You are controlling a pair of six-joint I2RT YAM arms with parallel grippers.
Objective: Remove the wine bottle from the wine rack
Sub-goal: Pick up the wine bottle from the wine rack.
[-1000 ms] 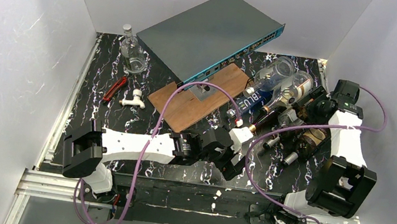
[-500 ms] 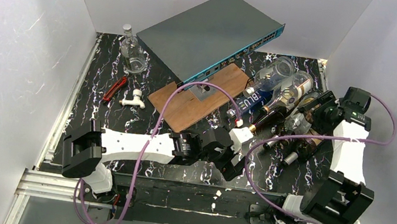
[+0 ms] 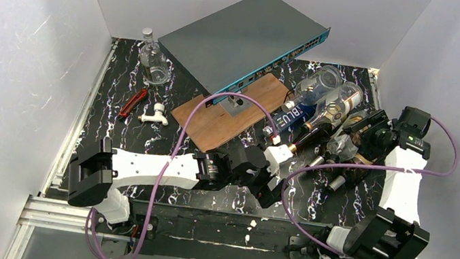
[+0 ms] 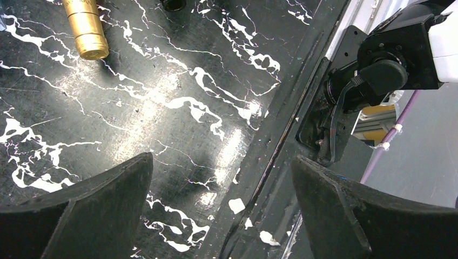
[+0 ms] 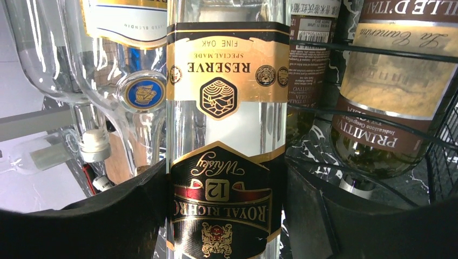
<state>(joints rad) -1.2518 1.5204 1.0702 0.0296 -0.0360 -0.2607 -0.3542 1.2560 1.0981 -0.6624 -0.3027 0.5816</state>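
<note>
Black marbled worktop (image 3: 117, 85), set between white walls (image 3: 21, 36), carries the wine rack (image 5: 445, 145) at its right edge. The right gripper (image 5: 224, 183) is clamped on a clear whisky bottle (image 5: 224, 81), one finger against each side. The bottle lies just beside a Primitivo wine bottle (image 5: 389, 102) behind the rack's wires (whether the whisky bottle itself rests on the rack I cannot tell). The left gripper (image 4: 221, 162) hangs spread wide, holding nothing, over the near edge.
</note>
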